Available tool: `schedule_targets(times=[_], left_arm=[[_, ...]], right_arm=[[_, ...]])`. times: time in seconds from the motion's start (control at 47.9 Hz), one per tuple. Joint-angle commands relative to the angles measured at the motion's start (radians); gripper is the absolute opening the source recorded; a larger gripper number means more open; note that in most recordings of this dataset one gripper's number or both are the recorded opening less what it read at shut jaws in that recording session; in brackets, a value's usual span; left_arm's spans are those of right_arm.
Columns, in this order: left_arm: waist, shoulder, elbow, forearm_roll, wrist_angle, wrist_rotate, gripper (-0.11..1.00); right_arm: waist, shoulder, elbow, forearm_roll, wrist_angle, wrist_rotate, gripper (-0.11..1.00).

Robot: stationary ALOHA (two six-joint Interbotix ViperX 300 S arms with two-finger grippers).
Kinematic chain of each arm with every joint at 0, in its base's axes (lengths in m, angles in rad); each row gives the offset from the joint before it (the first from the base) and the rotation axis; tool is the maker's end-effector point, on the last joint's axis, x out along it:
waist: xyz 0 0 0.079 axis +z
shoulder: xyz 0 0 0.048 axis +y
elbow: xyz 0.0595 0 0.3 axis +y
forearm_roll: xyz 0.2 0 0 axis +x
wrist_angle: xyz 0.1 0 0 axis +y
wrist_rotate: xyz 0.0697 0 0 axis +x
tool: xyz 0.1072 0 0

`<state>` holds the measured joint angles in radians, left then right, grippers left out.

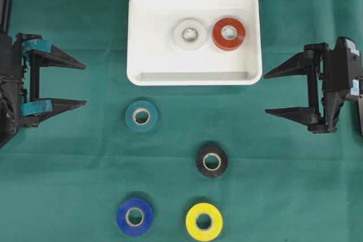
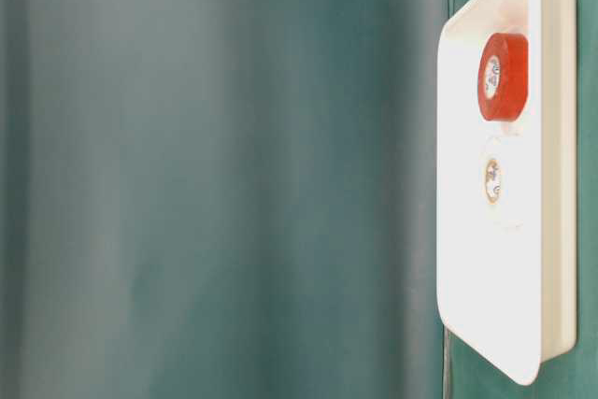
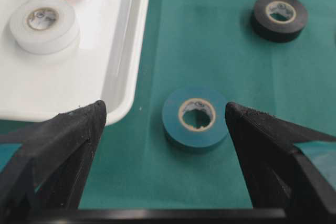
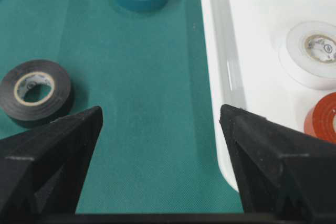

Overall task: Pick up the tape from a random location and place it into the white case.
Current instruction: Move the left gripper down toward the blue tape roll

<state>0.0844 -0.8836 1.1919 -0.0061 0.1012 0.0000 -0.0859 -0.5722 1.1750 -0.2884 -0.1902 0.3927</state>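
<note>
The white case [image 1: 142,72] lies at the top middle of the green cloth and holds a white tape roll [image 1: 189,34] and a red tape roll [image 1: 228,33]. On the cloth below it lie a teal tape [image 1: 141,116], a black tape [image 1: 212,161], a blue tape [image 1: 135,216] and a yellow tape [image 1: 204,221]. My left gripper [image 1: 85,85] stands open at the left edge, empty, with the teal tape [image 3: 196,117] ahead of its fingers. At the right edge my right gripper [image 1: 265,93] is open and empty, beside the case's rim [image 4: 218,66].
The green cloth [image 1: 295,196] covers the whole table. The table-level view shows the case [image 2: 556,184] with the red roll [image 2: 503,77] and white roll [image 2: 493,180] in it, beside a blurred green backdrop.
</note>
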Motion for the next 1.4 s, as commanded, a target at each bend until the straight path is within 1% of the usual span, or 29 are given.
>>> schedule_targets(times=[0.0,0.709,0.855,1.001,1.064,1.126,1.314,1.377], left_arm=[[0.002,0.005,-0.009,-0.002,-0.009,0.0,0.96],[0.003,0.005,-0.009,-0.003,-0.009,-0.005,0.96],[-0.023,0.005,-0.012,-0.005,-0.009,-0.038,0.96],[-0.075,0.006,-0.014,-0.005,-0.009,-0.097,0.96],[-0.112,0.005,-0.014,-0.005,-0.012,-0.129,0.96],[-0.155,0.006,-0.014,-0.005,-0.02,-0.144,0.96],[-0.331,0.018,-0.014,0.0,-0.091,-0.144,0.96],[-0.371,0.029,-0.012,0.0,-0.101,-0.146,0.96]], right_arm=[[-0.002,-0.003,-0.017,0.0,-0.008,-0.002,0.86],[-0.002,-0.003,-0.018,0.002,-0.005,-0.002,0.86],[-0.002,-0.003,-0.023,0.0,-0.005,-0.002,0.86],[-0.002,-0.003,-0.025,0.0,-0.002,-0.003,0.85],[-0.002,-0.003,-0.025,0.0,-0.002,-0.003,0.85],[-0.002,-0.003,-0.025,0.0,-0.003,-0.003,0.85],[-0.002,-0.003,-0.025,0.0,-0.003,-0.003,0.85],[-0.002,-0.003,-0.025,0.0,-0.003,-0.003,0.85]])
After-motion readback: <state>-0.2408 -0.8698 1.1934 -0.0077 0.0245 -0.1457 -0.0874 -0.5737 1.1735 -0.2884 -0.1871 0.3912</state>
